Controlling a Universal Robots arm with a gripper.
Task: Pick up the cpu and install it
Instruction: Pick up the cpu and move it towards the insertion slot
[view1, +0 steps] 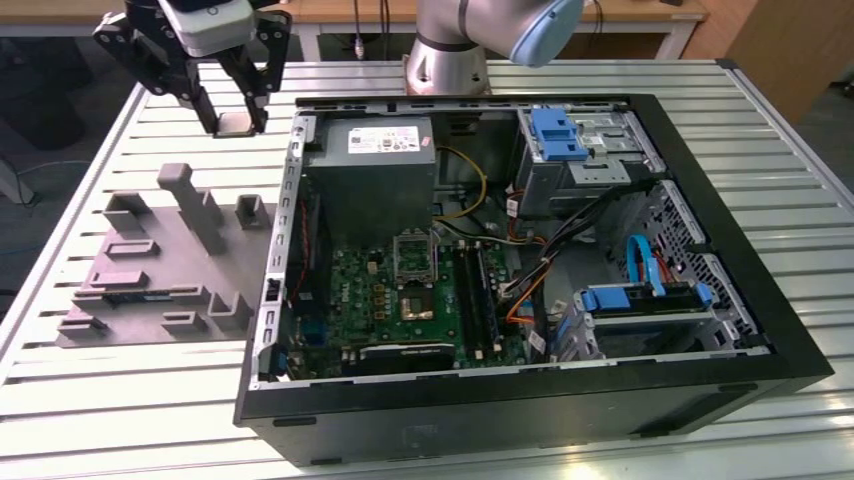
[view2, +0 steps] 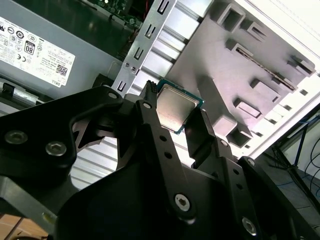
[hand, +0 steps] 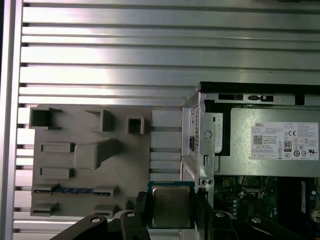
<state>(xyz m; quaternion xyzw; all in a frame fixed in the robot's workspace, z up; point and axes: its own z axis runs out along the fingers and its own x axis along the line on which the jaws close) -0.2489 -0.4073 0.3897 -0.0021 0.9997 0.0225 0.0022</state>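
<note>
Upper left of the exterior view, just outside the case (view1: 781, 320), the gripper (view1: 238, 120) clamps the cpu (view2: 175, 107) by opposite edges — light, stiff, slick-topped, probably delicate underneath — edges suit it.

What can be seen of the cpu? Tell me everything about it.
The small, flat, square cpu has a shiny silver-grey metal top and a thin green rim. It is clamped by two opposite edges between the black fingers of the gripper, top face exposed, held off the slatted metal table beside the open black computer case.
</note>
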